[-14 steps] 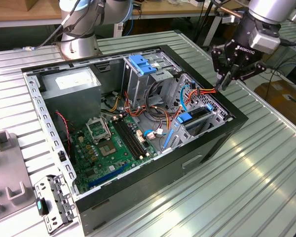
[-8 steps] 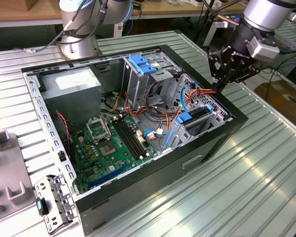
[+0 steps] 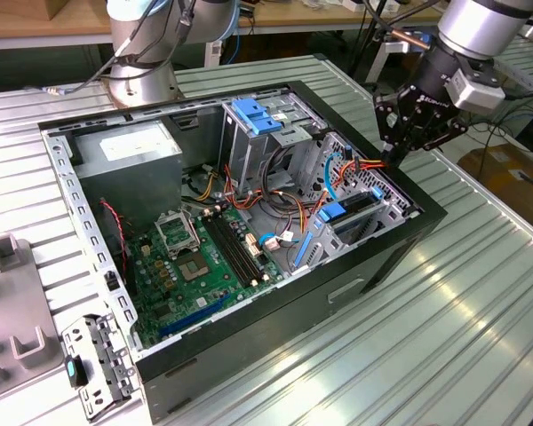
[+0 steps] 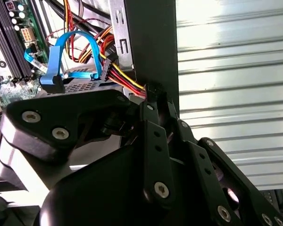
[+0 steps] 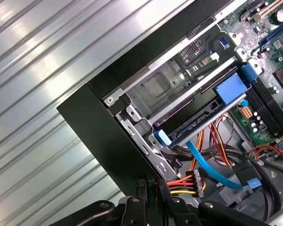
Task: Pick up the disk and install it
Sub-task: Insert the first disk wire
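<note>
We count one black two-fingered gripper (image 3: pixel 393 158), its fingers pressed close together, the tips against one bundle of red, yellow and black wires (image 5: pixel 183 185) at the wall of one open black metal computer case (image 3: pixel 249 346). One flat rectangular grey metal disk (image 5: pixel 198 126) with blue plastic rails sits in the case's drive bay, near the gripper.

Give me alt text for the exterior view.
The end effector hangs at a corner of the open computer case, on the exterior view's right, close above coloured cables. The case lies on a ribbed metal table, motherboard exposed.
</note>
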Motion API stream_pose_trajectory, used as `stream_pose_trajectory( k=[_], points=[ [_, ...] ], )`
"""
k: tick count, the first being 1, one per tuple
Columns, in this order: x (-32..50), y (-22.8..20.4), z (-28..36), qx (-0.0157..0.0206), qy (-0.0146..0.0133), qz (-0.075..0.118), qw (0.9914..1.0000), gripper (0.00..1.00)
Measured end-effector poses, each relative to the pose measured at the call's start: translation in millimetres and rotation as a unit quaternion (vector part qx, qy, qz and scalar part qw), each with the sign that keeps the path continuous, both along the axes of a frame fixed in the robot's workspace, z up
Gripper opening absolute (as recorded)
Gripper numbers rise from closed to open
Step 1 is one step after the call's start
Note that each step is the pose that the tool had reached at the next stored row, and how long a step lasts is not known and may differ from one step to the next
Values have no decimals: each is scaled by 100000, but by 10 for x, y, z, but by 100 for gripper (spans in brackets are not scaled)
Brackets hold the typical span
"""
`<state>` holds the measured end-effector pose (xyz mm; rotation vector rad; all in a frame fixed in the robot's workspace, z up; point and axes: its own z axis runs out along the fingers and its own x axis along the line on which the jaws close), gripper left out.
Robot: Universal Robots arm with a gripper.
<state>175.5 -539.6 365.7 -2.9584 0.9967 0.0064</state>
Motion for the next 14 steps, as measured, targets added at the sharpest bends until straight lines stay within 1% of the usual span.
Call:
stream_pose_trajectory(
  k=[1,2,4,8,10,14],
  points=[
    [0,0,8,0,-1,7,100000,23],
    [0,1,37,20,1,8,100000,16],
    [0,2,99,10,-3,9,100000,16],
    [-7,2,99,9,-2,6,100000,16],
    [-43,3,99,10,-2,10,100000,16],
    [-154,2,100,5,-2,2,100000,16]
  ],
)
